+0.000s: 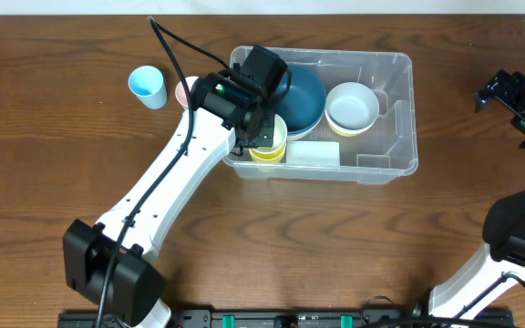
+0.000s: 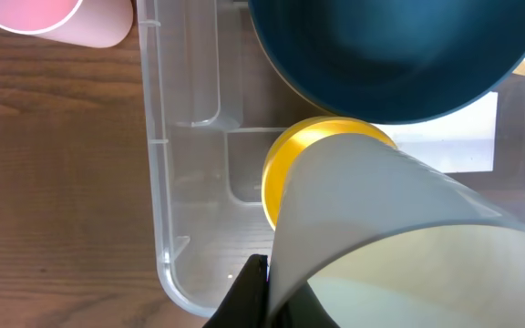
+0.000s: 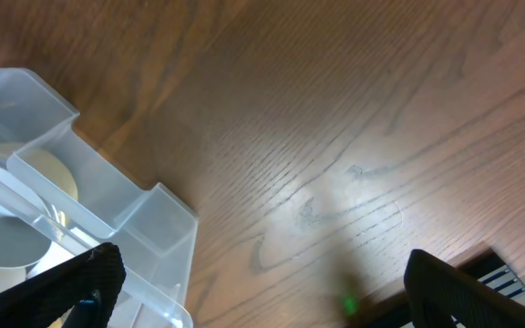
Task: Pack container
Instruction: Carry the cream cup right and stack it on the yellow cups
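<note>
Dark wooden bench (image 1: pixel 354 237) under everything. On it, toward the far middle, the container (image 1: pixel 390 146) — clear, rectangular, upright, long side running left to right.

Left arm (image 1: pixel 167 187) reaching in diagonally from the near left, wrist above the container's near-left corner.

Inside the container, at the far left, a dark blue bowl (image 1: pixel 303 96); just beside it on the right, a white bowl (image 1: pixel 352 107). White label (image 1: pixel 313 152) flat on the base along the near wall.

In the near-left corner, a yellow cup (image 1: pixel 267 153), just beside the label. Over it, a pale cup (image 2: pixel 381 228), narrow end toward the yellow one — nested in or only above it, cannot tell.

Left pincer (image 1: pixel 261 135) seemingly clenched on the pale cup, one dark finger (image 2: pixel 249 290) against its wall.

Outside, left of the container: a light blue cup (image 1: pixel 148 87) upright, and a pink cup (image 2: pixel 53 18) just beside the container's wall.

Right pincer (image 3: pixel 272 296) released, fingers wide apart, above bare bench off the container's right end.
</note>
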You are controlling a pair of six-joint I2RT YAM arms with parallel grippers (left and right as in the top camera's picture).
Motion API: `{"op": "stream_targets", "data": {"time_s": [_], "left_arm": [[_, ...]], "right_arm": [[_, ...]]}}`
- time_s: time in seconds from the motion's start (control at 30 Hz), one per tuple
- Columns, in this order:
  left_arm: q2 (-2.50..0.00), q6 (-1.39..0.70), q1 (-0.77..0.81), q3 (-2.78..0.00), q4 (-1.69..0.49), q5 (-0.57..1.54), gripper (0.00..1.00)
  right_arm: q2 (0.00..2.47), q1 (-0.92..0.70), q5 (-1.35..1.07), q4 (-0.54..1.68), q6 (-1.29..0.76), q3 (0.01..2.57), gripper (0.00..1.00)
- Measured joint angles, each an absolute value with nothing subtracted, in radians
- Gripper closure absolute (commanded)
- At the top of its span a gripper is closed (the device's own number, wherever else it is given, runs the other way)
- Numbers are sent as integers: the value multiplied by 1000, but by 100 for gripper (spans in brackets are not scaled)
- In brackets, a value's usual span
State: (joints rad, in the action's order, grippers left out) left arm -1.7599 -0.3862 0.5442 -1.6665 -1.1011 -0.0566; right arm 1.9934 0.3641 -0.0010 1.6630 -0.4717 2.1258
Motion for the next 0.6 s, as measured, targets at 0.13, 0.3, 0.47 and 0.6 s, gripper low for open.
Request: {"op": "stream_targets", "data": {"time_s": [0.13, 0.3, 0.47, 0.6], "left_arm": [[-1760, -392, 544, -1666, -1110, -56, 93], [-1760, -393, 544, -1665, -1120, -56, 89], [-1760, -393, 544, -1665, -1120, -56, 65], [-1760, -395, 544, -1665, -1118, -54, 41]], "right_arm": [[1993, 364, -1, 1663, -472, 2126, 1], [1993, 364, -1, 1663, -472, 2126, 1], [1993, 364, -1, 1663, -472, 2126, 1], [1993, 364, -1, 1663, -472, 2126, 1]]}}
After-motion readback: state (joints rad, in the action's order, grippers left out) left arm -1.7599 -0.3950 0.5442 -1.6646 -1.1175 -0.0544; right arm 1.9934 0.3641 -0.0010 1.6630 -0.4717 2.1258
